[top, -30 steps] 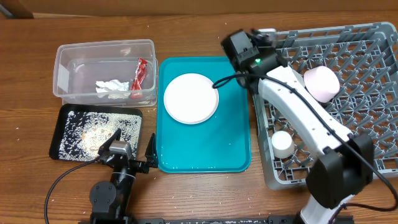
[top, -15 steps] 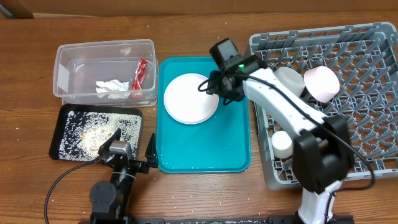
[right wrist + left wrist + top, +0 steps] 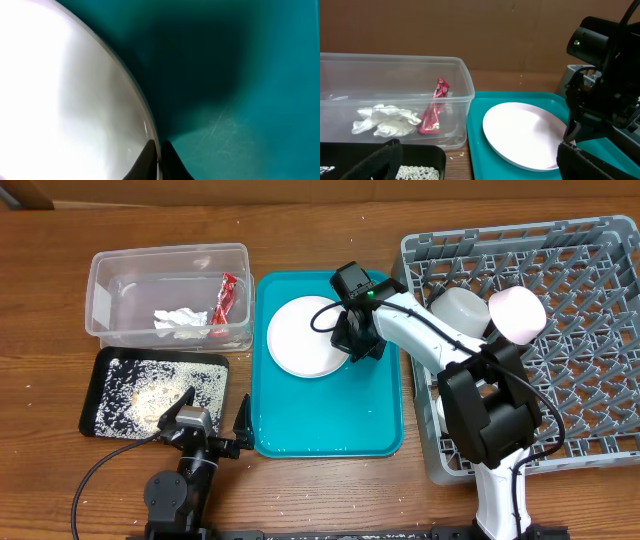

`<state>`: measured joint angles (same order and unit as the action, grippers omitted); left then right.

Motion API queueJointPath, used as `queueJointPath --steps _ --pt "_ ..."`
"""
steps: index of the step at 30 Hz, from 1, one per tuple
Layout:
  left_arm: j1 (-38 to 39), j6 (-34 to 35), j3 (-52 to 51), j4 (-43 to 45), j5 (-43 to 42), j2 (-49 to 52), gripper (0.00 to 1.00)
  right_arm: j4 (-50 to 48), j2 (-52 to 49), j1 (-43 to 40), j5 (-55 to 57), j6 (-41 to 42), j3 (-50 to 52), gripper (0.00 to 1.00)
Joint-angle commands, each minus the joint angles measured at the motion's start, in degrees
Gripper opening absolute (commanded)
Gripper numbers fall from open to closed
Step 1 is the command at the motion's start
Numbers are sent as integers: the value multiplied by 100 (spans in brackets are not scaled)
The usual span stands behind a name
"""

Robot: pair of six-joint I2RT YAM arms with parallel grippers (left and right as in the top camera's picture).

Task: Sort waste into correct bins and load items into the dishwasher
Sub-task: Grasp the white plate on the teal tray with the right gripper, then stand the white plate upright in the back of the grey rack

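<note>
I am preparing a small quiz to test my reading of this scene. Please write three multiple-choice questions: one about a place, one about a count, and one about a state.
1. Where does the red wrapper lie?
A. on the black tray
B. in the clear tub
C. in the grey rack

2. How many plates lie on the teal tray?
A. three
B. two
C. one

3. In what state is the left end effector?
A. open, holding nothing
B. shut on a chopstick
C. shut on a cup

Answers:
1 B: the wrapper leans beside the white tissue inside the tub's walls.
2 C: only one white plate is on the tray.
3 A: its fingers stand wide apart with nothing between them.
</note>
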<state>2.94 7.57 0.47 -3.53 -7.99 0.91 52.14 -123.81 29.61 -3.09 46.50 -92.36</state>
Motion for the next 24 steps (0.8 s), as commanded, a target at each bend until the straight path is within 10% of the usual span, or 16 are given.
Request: queueJointPath --steps 1,14,24 --pt "-13 59 -20 -9 -55 -55 100 15 560 -48 369 -190 -2 4" --pt "-13 59 -20 -9 -57 -55 100 446 3523 -396 4485 -645 -2 4" --pt "-13 59 -20 -9 -55 -55 100 1051 4124 -2260 6476 -647 15 4"
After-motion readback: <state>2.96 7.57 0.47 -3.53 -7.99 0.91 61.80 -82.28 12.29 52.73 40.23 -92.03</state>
